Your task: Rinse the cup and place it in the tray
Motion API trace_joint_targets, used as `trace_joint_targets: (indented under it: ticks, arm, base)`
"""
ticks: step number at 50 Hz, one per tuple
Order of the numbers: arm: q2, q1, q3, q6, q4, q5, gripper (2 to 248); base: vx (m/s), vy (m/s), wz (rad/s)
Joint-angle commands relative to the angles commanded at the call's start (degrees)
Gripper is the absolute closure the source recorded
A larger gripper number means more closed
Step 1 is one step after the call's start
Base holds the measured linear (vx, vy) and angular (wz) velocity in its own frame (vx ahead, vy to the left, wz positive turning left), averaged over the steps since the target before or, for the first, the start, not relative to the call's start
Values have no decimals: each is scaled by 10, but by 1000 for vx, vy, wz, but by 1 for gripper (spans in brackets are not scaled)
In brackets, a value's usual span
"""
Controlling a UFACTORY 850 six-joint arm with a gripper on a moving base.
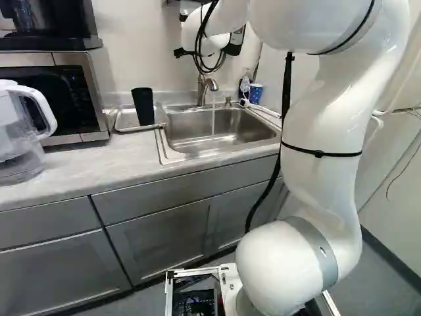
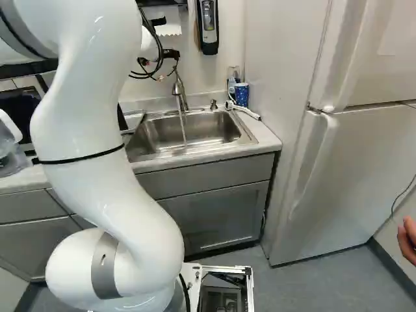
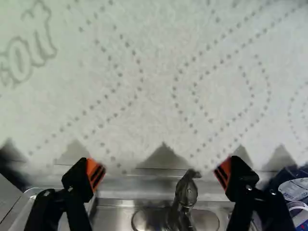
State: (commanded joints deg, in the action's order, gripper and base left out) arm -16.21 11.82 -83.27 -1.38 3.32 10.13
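In the left base view a black cup [image 1: 143, 106] stands in the metal tray [image 1: 120, 124] left of the sink. Of my gripper [image 1: 179, 52] only a small dark part shows there, by the wrist above the faucet; the wrist hides the rest. In the wrist view the gripper [image 3: 160, 174] is open and empty, its orange-padded fingers wide apart before a pale dotted paper sheet. The faucet [image 3: 185, 195] shows between and beyond the fingers; the tray's edge [image 3: 33, 191] lies beside one finger. Water [image 2: 182, 123] runs from the faucet into the sink [image 2: 156, 138].
A blue cup [image 2: 241, 95] and a small bottle stand behind the sink's corner, near a white hose. A pitcher [image 1: 23, 131] and a microwave [image 1: 49, 99] are left of the tray. A wall dispenser [image 2: 208, 26] hangs above; a fridge [image 2: 351, 156] stands right. A hand [image 2: 407, 240] shows far right.
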Motion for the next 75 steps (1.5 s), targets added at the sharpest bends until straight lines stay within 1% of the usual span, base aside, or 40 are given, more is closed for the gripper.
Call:
trace_joint_targets:
  ticks: [22,75]
  arm:
    - [7,1,8,0,0,-10,3]
    - [6,4,7,0,0,-29,3]
  base:
    - [0,0,0]
    - [0,0,0]
